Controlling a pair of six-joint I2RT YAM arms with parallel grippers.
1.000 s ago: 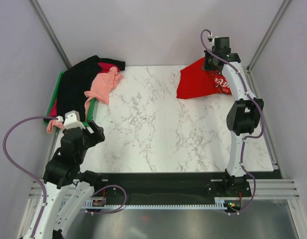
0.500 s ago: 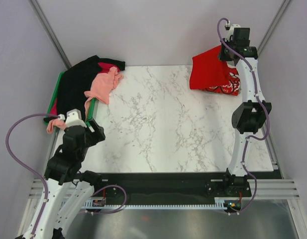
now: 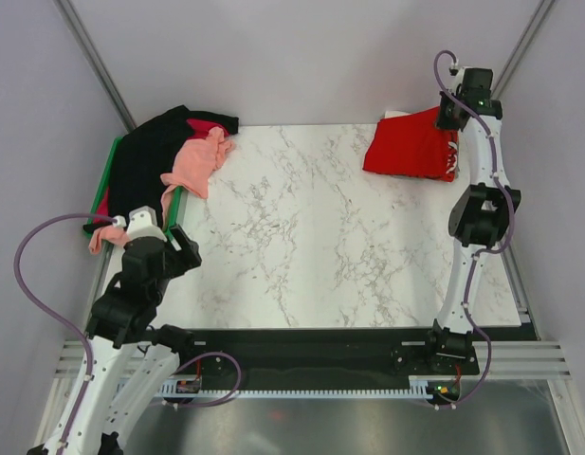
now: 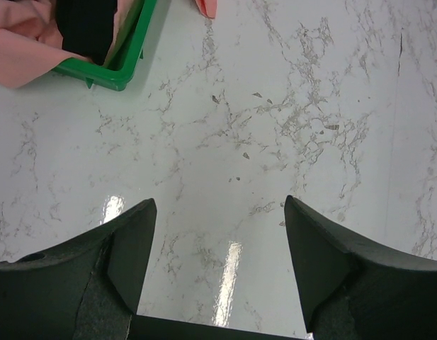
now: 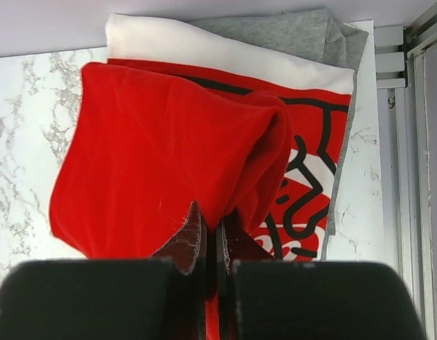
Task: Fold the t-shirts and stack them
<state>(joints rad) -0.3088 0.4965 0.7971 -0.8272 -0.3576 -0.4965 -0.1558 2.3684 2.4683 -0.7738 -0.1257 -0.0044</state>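
Swung rightward, right claw [image 5: 217, 237] pinches red shirt [image 5: 154, 142] half-covering printed shirt [image 5: 311, 185].

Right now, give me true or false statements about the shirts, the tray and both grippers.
The right gripper is shut on the plain bright red cloth shirt. True.
The left gripper is clamped on cloth. False: it is open and empty over the white marble table.
The red shirt lies over a folded red-and-white printed shirt. True.
The green plastic tray sits on the table's right side. False: it is on the left, holding a black shirt.
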